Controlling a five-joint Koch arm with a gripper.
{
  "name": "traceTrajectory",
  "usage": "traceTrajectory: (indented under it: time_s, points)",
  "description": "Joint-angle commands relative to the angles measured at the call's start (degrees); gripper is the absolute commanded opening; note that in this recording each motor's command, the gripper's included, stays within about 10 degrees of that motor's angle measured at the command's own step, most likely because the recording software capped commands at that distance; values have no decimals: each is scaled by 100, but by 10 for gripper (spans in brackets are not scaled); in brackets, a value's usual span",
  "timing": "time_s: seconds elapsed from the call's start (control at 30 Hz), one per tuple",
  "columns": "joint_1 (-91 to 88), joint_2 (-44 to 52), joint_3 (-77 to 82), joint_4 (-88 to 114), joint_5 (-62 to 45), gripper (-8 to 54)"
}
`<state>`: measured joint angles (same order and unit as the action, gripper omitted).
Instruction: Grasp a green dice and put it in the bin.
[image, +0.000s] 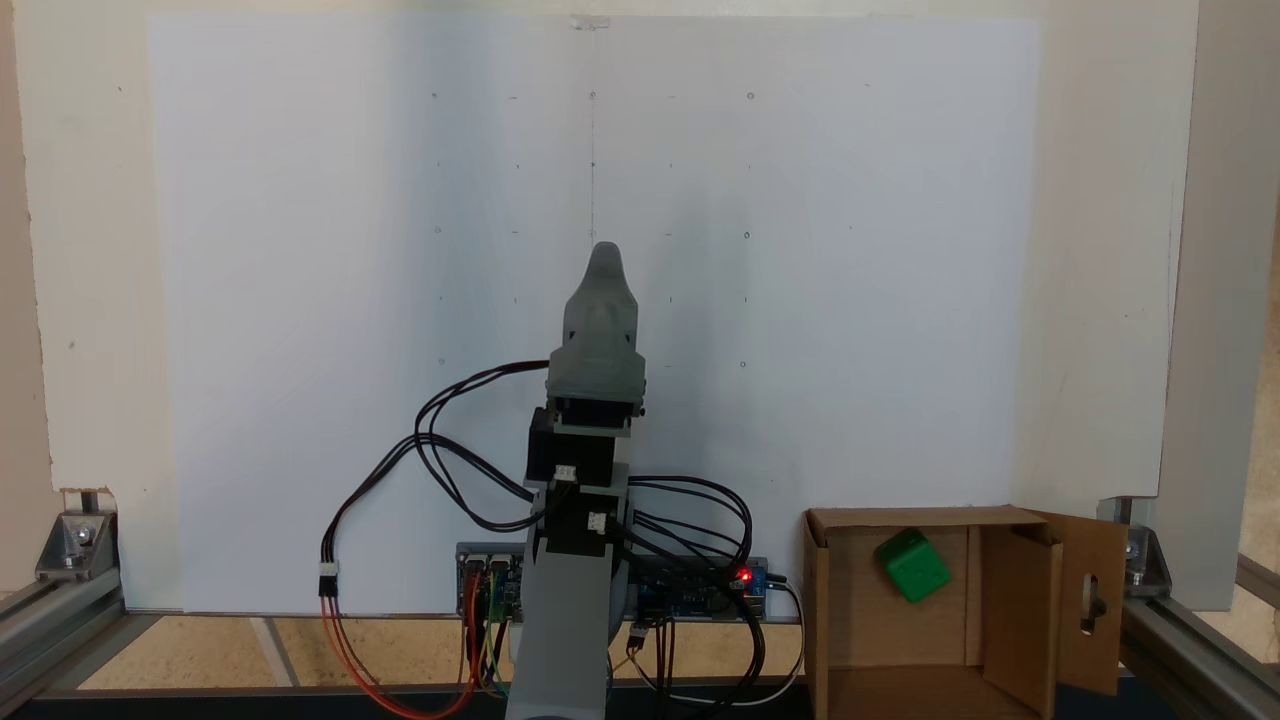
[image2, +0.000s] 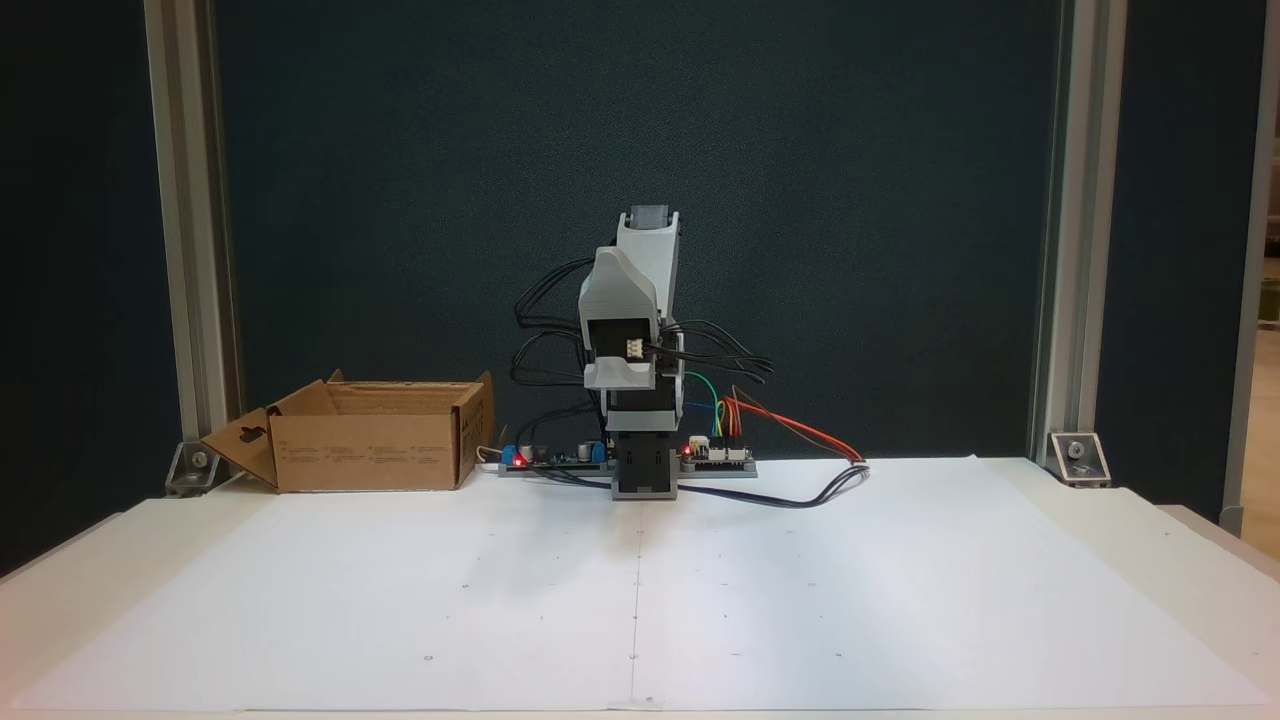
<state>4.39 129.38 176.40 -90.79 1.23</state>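
1. The pincer sits at the centre of a fixed view, folded back over the arm and pointing toward the top of the frame; only one tip shows, so whether it is released or clenched cannot be told. Nothing is seen in it.
2. The arm stands folded at mid-frame, cables trailing to circuit boards at its base.
3. The green dice lies tilted inside the bin at lower right; the bin's flap with the slot hole hangs open.
4. White paper covers the desk.
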Motion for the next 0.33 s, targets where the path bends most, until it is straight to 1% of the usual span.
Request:
traceTrajectory:
  time_s: [0.0, 0.3]
  points:
    - [-62, 624, 272, -316, 44, 449]
    - [-79, 615, 272, -220, 26, 449]
